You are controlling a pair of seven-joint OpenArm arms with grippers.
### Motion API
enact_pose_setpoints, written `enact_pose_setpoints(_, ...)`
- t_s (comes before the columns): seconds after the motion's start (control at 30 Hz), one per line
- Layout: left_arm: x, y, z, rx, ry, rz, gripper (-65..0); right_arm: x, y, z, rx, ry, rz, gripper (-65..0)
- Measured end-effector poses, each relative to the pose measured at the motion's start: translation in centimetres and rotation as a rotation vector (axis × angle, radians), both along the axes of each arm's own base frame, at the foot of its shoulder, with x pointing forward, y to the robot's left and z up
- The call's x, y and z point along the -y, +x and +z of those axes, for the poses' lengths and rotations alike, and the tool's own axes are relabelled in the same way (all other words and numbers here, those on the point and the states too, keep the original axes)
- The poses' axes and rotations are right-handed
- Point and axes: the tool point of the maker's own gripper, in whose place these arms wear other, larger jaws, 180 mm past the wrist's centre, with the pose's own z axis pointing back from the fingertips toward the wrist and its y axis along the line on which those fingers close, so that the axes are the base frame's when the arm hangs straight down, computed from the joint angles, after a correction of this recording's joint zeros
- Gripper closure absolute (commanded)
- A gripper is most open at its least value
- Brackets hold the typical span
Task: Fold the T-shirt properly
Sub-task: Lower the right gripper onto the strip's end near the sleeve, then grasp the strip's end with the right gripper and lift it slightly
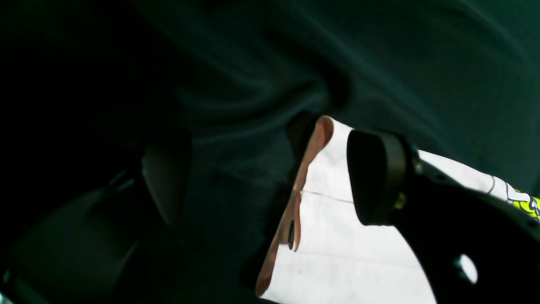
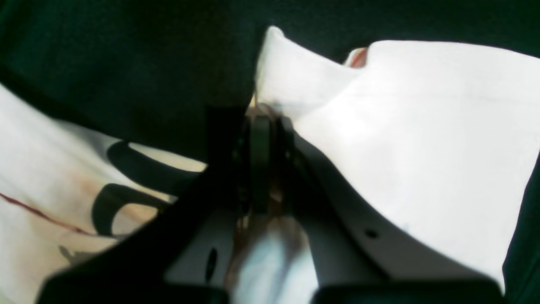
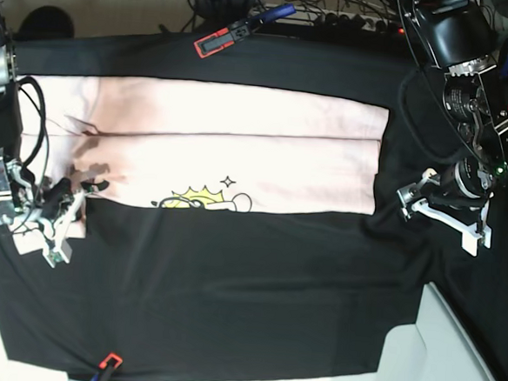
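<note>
- Finding the large pale pink short-sleeved cotton T-shirt (image 3: 240,146) lying folded lengthwise into a long strip across the far half of the wrinkled black table cloth (image 3: 247,286), with the small yellow cartoon graphic (image 3: 196,201) peeking out at the near edge.
- Seeing the right gripper (image 2: 260,122) pinching a corner of the T-shirt at its own end of the strip, jaws pressed together with fabric bunched between them.
- Seeing the left gripper (image 1: 270,181) spread wide at the opposite end, straddling the shirt's corner edge, one finger above the pink cloth and the other above the black cloth, holding nothing.
- Judging the step in hand as folding in the sleeve that sticks out at the right gripper's end, with the left arm waiting idle.
- Risking a pinch of the black table cloth along with the shirt when closing the left jaws, since one finger is hanging over it.
- Risking a catch of only the top layer on either side, letting the lengthwise folds fall open when lifting.
- Risking a skewed, dragged strip if pulling too far with the right arm.
</note>
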Motion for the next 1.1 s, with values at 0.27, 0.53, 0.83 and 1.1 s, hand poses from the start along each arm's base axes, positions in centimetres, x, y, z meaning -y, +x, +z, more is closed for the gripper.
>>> enact_pose_setpoints(0.27, 0.1, 0.0, 0.0, 0.001, -0.003, 0.000, -55.8, 0.2, 0.2, 0.3, 0.008, -0.006, 0.004, -0.1)
enact_pose_setpoints(0.53, 0.0, 0.0, 0.0, -0.002, 0.001, 0.001, -55.8, 0.9, 1.6, 4.1, 0.092, -0.019, -0.006, -0.1)
enact_pose_setpoints(0.83, 0.5, 0.1, -0.1, -0.002, -0.004, -0.009, -55.8, 1.7, -0.7, 7.4, 0.124, -0.083, -0.054, 0.0)
enact_pose_setpoints(1.1, 0.5, 0.1, -0.1, -0.002, -0.003, -0.011, -55.8, 1.2, -5.7, 9.5, 0.128, -0.123, -0.093, 0.0)
